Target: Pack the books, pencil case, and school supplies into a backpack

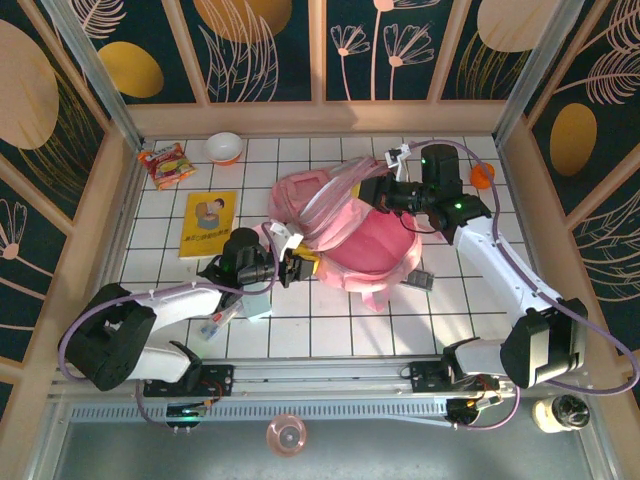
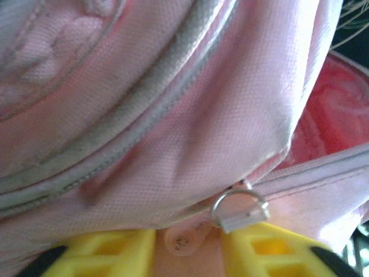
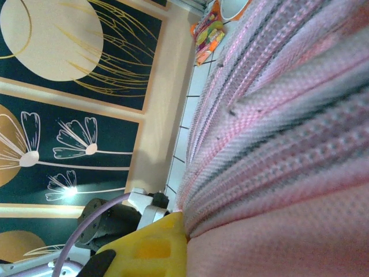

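Right hand (image 1: 377,191) is pinched shut on the backpack (image 1: 372,252) fabric, likely bracing it — left hand (image 1: 291,268) brackets the zip pull (image 2: 184,239) between its fingers; I cannot tell if it grips.

The left wrist view looks close at the pink backpack (image 2: 190,144), whose woven cloth fills most of the picture. A grey zip line (image 2: 115,144) runs slantwise from the lower left toward the upper middle. Red lining (image 2: 334,121) shows at the right edge. Low in the middle, a metal ring with a pale tab (image 2: 242,210) hangs from a seam. At the bottom, the left hand (image 2: 187,245) shows two yellow fingers (image 2: 109,254) with a small pale pink tab (image 2: 184,238) between them; whether they pinch it cannot be told.
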`<act>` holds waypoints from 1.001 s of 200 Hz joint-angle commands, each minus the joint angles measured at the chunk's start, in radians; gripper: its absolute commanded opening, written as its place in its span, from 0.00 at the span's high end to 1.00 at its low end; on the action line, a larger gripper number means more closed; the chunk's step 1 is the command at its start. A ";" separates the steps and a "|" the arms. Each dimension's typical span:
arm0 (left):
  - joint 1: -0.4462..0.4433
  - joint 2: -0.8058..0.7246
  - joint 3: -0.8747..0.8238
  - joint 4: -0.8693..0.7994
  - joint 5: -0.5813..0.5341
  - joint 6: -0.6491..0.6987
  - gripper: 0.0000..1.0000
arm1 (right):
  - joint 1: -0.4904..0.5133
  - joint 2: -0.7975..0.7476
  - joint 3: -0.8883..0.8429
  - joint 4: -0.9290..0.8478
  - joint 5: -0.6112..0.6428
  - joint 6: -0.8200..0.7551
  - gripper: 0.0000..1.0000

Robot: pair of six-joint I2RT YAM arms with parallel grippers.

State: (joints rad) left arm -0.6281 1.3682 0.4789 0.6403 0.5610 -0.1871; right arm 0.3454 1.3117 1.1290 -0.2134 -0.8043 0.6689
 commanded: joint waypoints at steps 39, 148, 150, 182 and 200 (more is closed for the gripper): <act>0.002 -0.084 -0.015 -0.022 -0.148 0.007 0.91 | -0.009 -0.051 0.001 0.062 -0.008 -0.010 1.00; 0.033 -0.045 -0.026 -0.156 -0.699 -0.079 1.00 | -0.066 -0.073 0.107 0.073 -0.166 0.016 1.00; 0.035 -0.037 -0.021 -0.156 -0.704 -0.080 1.00 | -0.066 -0.073 0.108 0.076 -0.171 0.019 1.00; 0.077 0.085 0.078 -0.171 -0.764 -0.109 1.00 | -0.080 -0.080 0.136 0.070 -0.208 0.020 1.00; 0.104 0.140 0.128 -0.165 -0.776 -0.130 0.99 | -0.094 -0.077 0.140 0.052 -0.204 0.019 1.00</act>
State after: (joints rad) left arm -0.5716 1.4467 0.5354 0.4862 -0.1040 -0.2653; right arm 0.2699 1.2987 1.1858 -0.2447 -0.8917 0.6899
